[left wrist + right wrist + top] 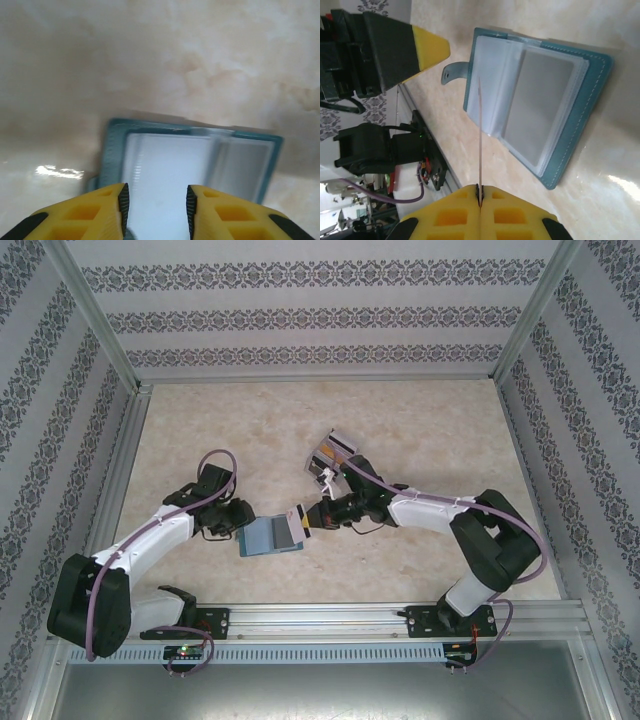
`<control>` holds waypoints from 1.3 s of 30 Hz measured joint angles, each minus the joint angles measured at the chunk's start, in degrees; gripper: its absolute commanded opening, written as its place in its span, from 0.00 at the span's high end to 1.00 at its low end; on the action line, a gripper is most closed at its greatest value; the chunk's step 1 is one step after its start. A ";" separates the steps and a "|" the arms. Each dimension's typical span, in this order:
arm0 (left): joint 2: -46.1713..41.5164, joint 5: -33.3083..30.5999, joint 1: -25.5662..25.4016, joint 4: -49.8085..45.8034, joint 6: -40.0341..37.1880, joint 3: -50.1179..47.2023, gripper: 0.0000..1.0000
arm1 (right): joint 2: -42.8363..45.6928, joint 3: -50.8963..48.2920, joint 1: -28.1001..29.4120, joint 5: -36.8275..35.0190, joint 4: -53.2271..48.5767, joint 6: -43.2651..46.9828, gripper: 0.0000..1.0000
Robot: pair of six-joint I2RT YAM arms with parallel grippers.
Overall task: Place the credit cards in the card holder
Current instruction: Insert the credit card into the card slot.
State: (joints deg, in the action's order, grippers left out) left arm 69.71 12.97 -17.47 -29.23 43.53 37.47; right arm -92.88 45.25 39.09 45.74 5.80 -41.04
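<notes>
— Where does the card holder [268,537] sit, seen from above?
— Open and flat on the table [430,430], near the front edge. The left gripper [240,522] is at its left edge and the right gripper [304,518] at its right. The clear box [332,454] of cards stands farther back, apart from it.
— Can you read the fingers up there?
— Too small – the wrist views do that. The left wrist camera has its yellow fingers [107,210] parted, with the pale pocket pages showing in the gap. Whether they touch the pages I cannot tell.
— And the right?
— Its own camera shows the pads pressed together on a card [480,130], seen edge-on as a thin line reaching the pocket pages. That view also shows an empty grey pocket, and the strap [451,73] sticking out at the side.
</notes>
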 measured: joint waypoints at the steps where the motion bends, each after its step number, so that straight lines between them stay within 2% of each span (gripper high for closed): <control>1: 0.00 -0.98 0.07 -0.66 0.04 -0.02 0.64 | -0.57 0.07 0.61 -0.59 0.37 -0.33 1.00; 7: 0.52 -4.28 0.35 -1.68 0.35 -0.37 0.69 | -6.08 0.81 3.65 -2.69 3.61 -2.97 1.00; 15: 6.25 -4.04 0.48 -1.38 0.39 -1.27 0.83 | -10.25 1.73 3.93 -3.32 7.19 -6.23 1.00; 20: 6.43 -4.04 0.72 -0.55 0.42 -1.73 0.90 | -11.26 3.37 4.33 -3.28 8.35 -7.19 1.00; 39: 6.19 -3.76 0.72 1.11 0.66 -3.19 0.97 | -16.37 5.97 5.42 -2.86 11.17 -9.84 1.00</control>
State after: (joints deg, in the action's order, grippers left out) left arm 75.90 9.21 -16.75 -28.12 44.18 34.28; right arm -109.25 51.22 44.51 42.87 16.97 -50.87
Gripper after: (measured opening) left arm 0.061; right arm 0.064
